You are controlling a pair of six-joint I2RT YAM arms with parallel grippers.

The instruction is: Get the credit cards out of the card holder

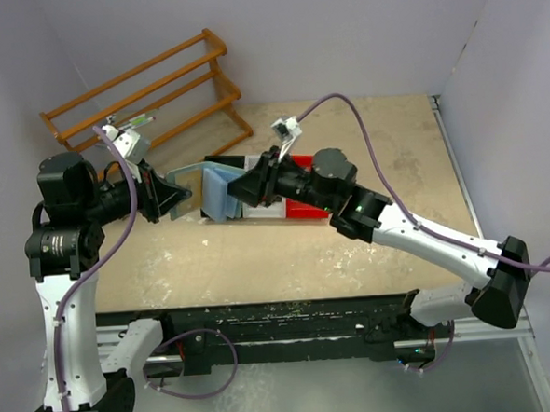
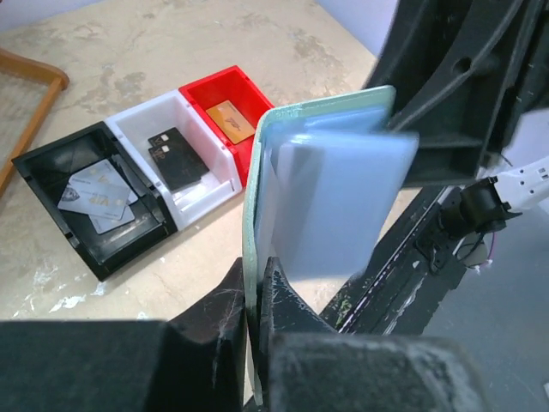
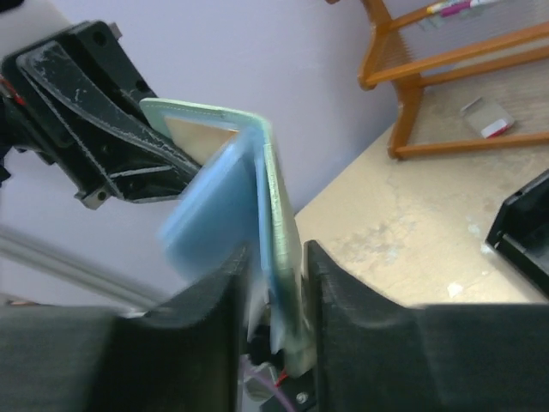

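Observation:
The grey-green card holder (image 1: 216, 193) hangs open in the air between both arms, its pale blue inner leaves (image 2: 343, 197) fanned out. My left gripper (image 2: 255, 273) is shut on the edge of its outer cover (image 1: 187, 179). My right gripper (image 3: 279, 253) straddles the other cover (image 3: 279, 197). Its right finger touches the cover, a thin gap shows on the left, and the jaws stand slightly open. Of the credit cards, an orange one (image 2: 230, 122) lies in the red bin, black ones (image 2: 176, 159) in the white bin and silvery ones (image 2: 96, 193) in the black bin.
The three bins, red (image 2: 257, 96), white (image 2: 137, 129) and black (image 2: 34, 167), stand in a row on the table under the right arm (image 1: 339, 179). A wooden rack (image 1: 147, 92) stands at the back left, with a marker pen (image 3: 485, 116) on its shelf.

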